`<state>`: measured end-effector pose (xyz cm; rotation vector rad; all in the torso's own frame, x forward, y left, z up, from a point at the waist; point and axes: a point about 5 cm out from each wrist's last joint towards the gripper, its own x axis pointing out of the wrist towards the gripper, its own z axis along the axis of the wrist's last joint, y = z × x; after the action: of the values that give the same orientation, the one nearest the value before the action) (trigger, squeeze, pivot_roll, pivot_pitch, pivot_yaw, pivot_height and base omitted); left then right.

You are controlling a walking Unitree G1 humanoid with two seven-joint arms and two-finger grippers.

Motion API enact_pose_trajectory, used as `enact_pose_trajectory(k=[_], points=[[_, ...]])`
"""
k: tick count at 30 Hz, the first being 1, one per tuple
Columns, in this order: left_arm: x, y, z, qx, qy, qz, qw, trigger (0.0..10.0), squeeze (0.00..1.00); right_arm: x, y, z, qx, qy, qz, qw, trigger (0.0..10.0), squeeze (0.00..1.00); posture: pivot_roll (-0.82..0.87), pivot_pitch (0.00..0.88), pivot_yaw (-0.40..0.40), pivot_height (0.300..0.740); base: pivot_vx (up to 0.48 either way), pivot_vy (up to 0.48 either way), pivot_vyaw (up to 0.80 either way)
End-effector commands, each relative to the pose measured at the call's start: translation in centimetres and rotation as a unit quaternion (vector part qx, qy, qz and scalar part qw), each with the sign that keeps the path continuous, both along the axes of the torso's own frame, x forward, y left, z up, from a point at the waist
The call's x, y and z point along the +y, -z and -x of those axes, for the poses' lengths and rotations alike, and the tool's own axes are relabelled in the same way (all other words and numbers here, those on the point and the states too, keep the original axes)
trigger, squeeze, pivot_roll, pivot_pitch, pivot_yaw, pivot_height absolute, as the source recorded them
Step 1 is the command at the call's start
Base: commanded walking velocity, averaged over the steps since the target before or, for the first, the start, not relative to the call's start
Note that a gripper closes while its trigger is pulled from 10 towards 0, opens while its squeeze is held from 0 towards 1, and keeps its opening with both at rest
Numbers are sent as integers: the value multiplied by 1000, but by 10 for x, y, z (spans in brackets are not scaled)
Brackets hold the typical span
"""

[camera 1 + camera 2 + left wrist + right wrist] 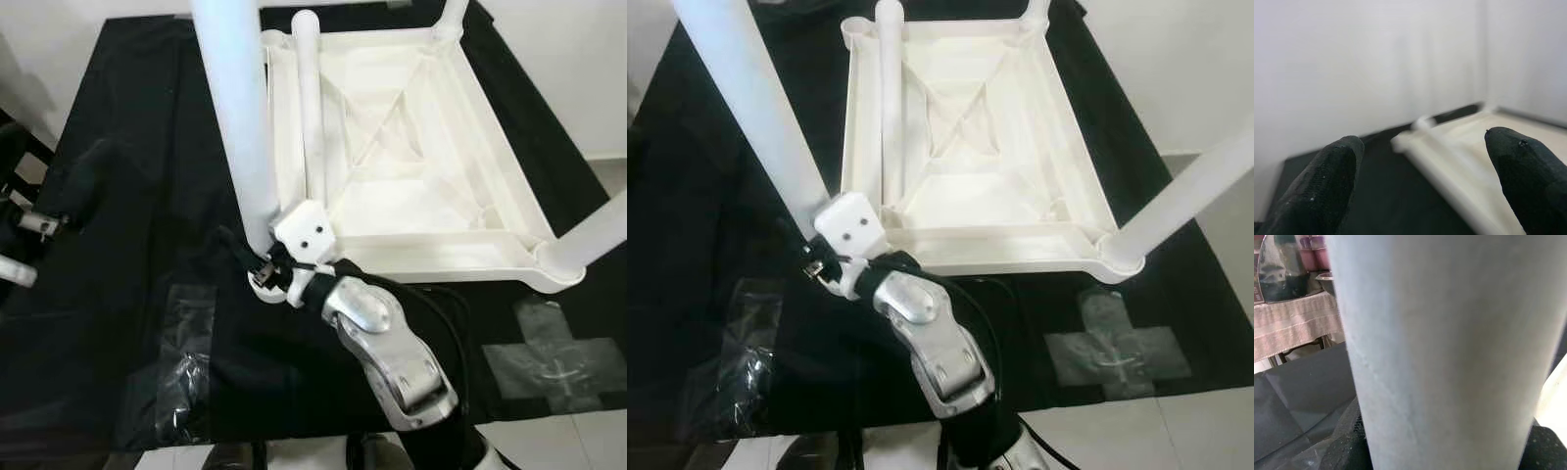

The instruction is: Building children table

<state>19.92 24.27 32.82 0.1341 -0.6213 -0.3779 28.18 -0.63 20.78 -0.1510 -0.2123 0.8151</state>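
Two legs already stand in the far-right (pixel 453 18) and near-right (pixel 588 240) corners of your upturned white tabletop (pixel 411 147), which lies on the black-covered counter (pixel 118 294). A third leg (pixel 312 108) lies inside the tabletop along its left rim. Your right pincer (pixel 263 269) grips the fourth leg (pixel 235 117) near its lower end, holding it upright just beside the near-left corner. Your left pincer (pixel 1420 181) sits wide apart, fingers (pixel 1317 186) holding nothing, pointing along the tabletop's edge. Clear tape patches (pixel 558 362) mark the counter's cloth.
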Motion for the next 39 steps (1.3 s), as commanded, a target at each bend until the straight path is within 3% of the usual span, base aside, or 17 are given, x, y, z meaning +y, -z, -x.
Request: enact_pose_trajectory(k=[1,4,6,7,9,10,14,15,16,19,24,29,34,35,37,38,39], points=[[-7,-1,-3,19,55,-15,998,10000,1000,-17,64,-10,141,61,69,986,10000,0,66,262,12,740,0,0,0],[-15,-6,-5,22,109,-27,993,10000,1000,-16,65,-11,142,62,68,986,10000,0,68,255,13,740,0,0,0],[-32,-9,-7,40,214,-54,974,10000,1000,-12,65,-12,143,62,65,986,10000,0,66,247,14,740,0,0,0],[-32,-9,-7,40,214,-54,974,10000,1000,-12,65,-12,143,62,65,986,10000,0,66,247,14,740,0,0,0],[-46,-9,-11,54,273,-66,958,10000,1000,-10,63,-13,142,62,65,986,10000,0,65,242,13,740,0,0,0],[-46,-9,-11,54,273,-66,958,10000,1000,-10,63,-13,142,62,65,986,10000,0,65,242,13,740,0,0,0],[-61,-7,-16,71,335,-67,937,10000,996,-9,63,-13,142,62,64,986,10000,0,62,240,11,740,0,0,0],[-70,-5,-18,83,365,-65,925,10000,35,-8,62,-13,141,61,64,986,10000,0,57,240,16,740,0,0,0],[-70,-5,-18,83,365,-65,925,10000,35,-8,62,-13,141,61,64,986,10000,0,57,240,16,740,0,0,0],[-87,-2,-28,104,402,-66,907,10000,0,-6,61,-13,139,59,62,987,10000,0,52,239,21,740,0,0,0],[-92,0,-33,114,411,-69,902,10000,0,-4,60,-13,137,58,59,987,10000,0,47,238,26,740,0,0,0],[-98,8,-40,143,428,-101,887,10000,0,0,59,-10,131,47,58,989,10000,0,34,233,39,740,0,0,0],[-95,6,-40,144,423,-121,886,10000,0,0,59,-10,130,44,59,989,10000,0,37,228,38,740,0,0,0],[-94,4,-41,145,421,-132,886,9373,0,0,59,-10,130,43,59,989,10000,0,40,225,39,740,0,0,0],[-93,3,-41,145,419,-138,885,9373,0,0,60,-10,130,42,59,989,10000,0,40,225,39,740,0,0,0],[-91,2,-43,148,410,-148,888,10000,0,0,59,-10,128,40,56,989,10000,184,41,219,39,740,0,0,0],[-89,1,-44,148,401,-150,892,10000,0,1,59,-10,126,39,55,990,10000,439,41,218,39,740,0,0,0]])
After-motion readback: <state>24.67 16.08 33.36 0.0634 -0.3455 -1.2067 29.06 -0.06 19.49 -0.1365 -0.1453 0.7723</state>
